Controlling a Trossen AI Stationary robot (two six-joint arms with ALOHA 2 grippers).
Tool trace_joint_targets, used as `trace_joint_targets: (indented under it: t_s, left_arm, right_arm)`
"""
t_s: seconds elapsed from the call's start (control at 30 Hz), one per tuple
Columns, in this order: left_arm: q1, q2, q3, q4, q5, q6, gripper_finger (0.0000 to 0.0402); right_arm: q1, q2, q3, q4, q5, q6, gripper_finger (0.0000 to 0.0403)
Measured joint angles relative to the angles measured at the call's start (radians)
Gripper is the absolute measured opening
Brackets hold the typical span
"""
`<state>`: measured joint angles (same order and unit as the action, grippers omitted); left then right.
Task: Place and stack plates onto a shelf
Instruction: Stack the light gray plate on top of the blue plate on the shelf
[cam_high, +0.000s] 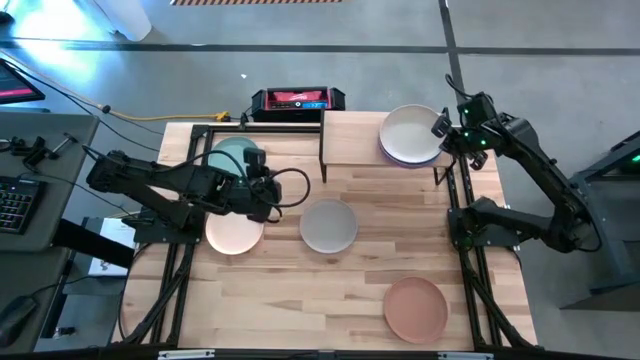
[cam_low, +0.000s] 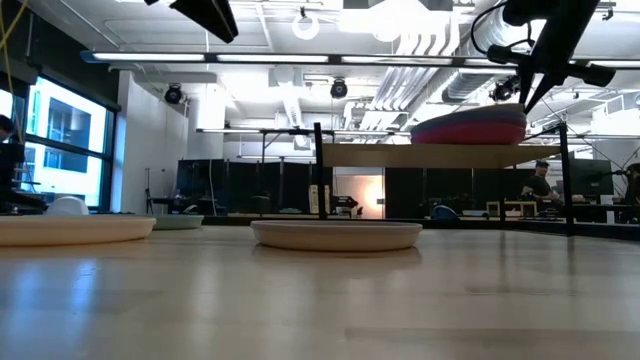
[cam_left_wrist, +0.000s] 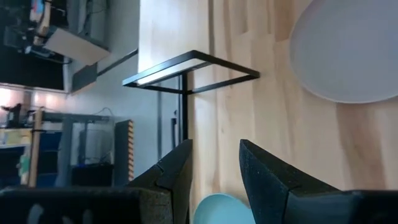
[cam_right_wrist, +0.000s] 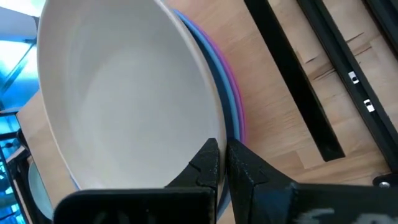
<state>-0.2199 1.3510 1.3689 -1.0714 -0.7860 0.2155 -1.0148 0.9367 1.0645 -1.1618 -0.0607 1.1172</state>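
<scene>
We list: shelf (cam_high: 352, 137) bearing stacked plates (cam_high: 409, 136); right gripper (cam_high: 441, 127) at their rim, jaws shut on the top plate; left gripper (cam_high: 274, 190) over the teal plate (cam_high: 232, 155), jaws spread, holding nothing.

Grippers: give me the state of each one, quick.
Left gripper: jaws open, holding nothing, above the teal plate.
Right gripper: jaws shut, holding the rim of the cream-white plate on the shelf.

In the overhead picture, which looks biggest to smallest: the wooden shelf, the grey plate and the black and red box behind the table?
1. The shelf, clearly largest.
2. The box and the grey plate look too alike in size to rank.
</scene>
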Motion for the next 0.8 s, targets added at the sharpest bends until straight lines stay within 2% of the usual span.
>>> trace_joint_targets:
  t_s: [0.4,0.8]
  left_arm:
    - [0.000,0.000,0.000,0.001,0.099,-0.003,0.0119]
    - [0.000,0.000,0.000,0.002,0.102,-0.003,0.0119]
  right_arm:
    - [0.000,0.000,0.000,0.038,-0.001,0.000,0.0001]
    - [0.001,0.000,0.000,0.001,-0.002,-0.047,0.0001]
